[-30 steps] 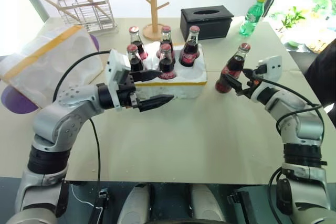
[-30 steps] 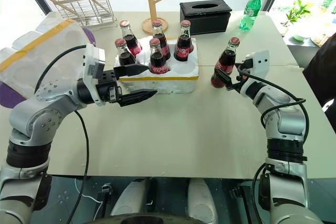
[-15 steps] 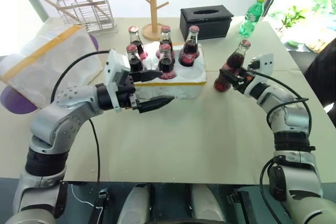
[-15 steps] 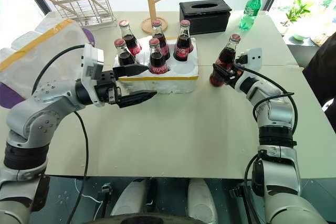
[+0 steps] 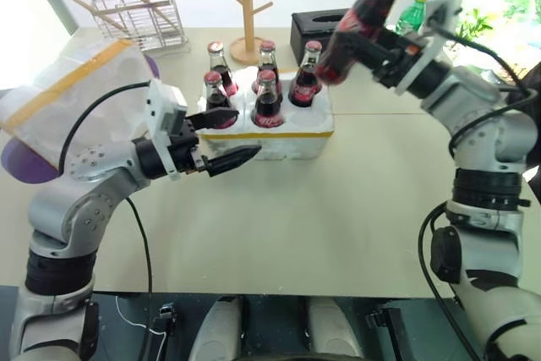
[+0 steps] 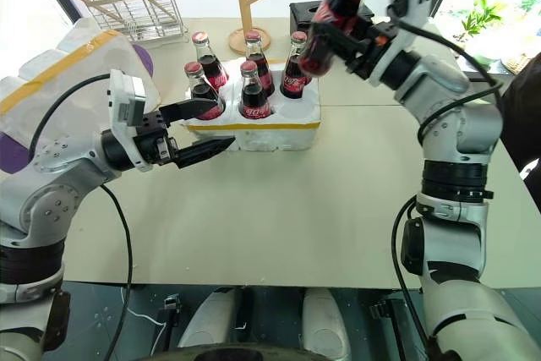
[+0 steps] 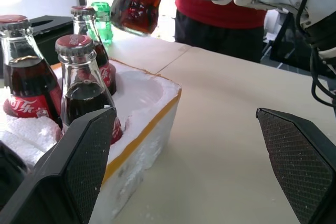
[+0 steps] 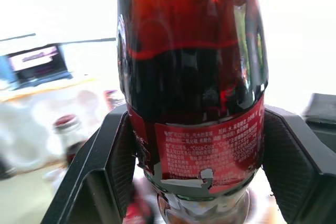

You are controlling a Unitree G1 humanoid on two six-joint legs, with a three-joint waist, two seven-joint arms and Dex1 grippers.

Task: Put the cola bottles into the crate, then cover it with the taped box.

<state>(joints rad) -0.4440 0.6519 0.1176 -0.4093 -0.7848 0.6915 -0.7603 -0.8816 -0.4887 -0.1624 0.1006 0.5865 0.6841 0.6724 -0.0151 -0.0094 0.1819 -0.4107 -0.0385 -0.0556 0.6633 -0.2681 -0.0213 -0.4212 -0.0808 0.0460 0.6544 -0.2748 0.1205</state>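
1. Right gripper [image 5: 369, 44]: upper right of the head views, fingers clamped on the sixth cola bottle [image 5: 353, 27], carried tilted in the air above the crate's right end, likely headed for the free well
2. Left gripper [image 5: 222, 138]: centre left, jaws spread wide, holding nothing, just beside the crate's front left corner
3. Crate [image 5: 287, 133]: centre, five cola bottles [image 5: 268, 101] standing in wells
4. Taped box [image 5: 76, 99]: far left of the table, waiting as cover
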